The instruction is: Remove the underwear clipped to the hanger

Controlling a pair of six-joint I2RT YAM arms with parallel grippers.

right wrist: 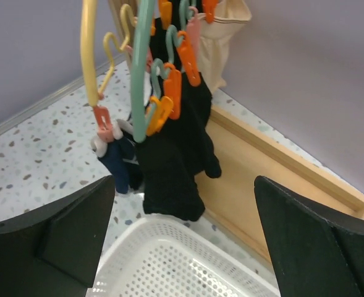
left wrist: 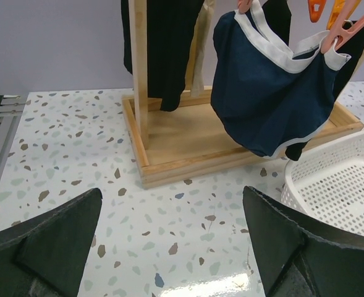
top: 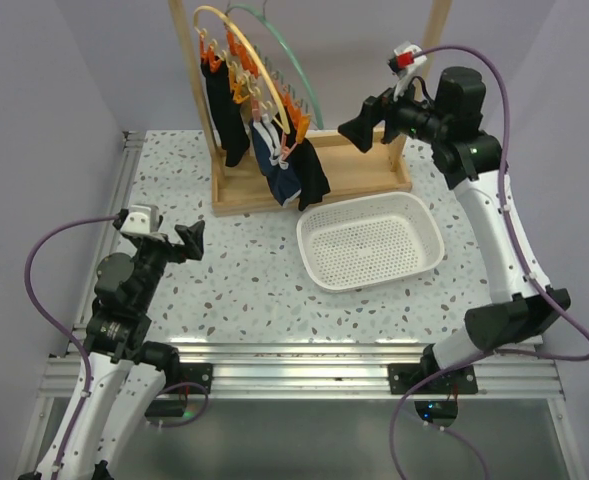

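Note:
The hanger (top: 236,55) is a set of yellow and green hoops with orange and pink clips, hung in a wooden stand. Underwear hangs clipped from it: a black piece (top: 226,115) at the left, a navy one with white trim (top: 274,160), and another black one (top: 312,175). The left wrist view shows the navy piece (left wrist: 262,105), black cloth (left wrist: 163,49) and a beige strip (left wrist: 200,43). My left gripper (top: 169,243) (left wrist: 172,204) is open above the table, well short of the stand. Open too, my right gripper (top: 366,122) (right wrist: 185,192) hovers just right of the black underwear (right wrist: 175,161), touching nothing.
A white perforated basket (top: 414,215) (right wrist: 169,260) sits on the speckled table in front of the stand's wooden base (top: 359,175) (left wrist: 188,142). The stand's upright posts (top: 186,60) flank the hanger. Walls close in on the left, back and right.

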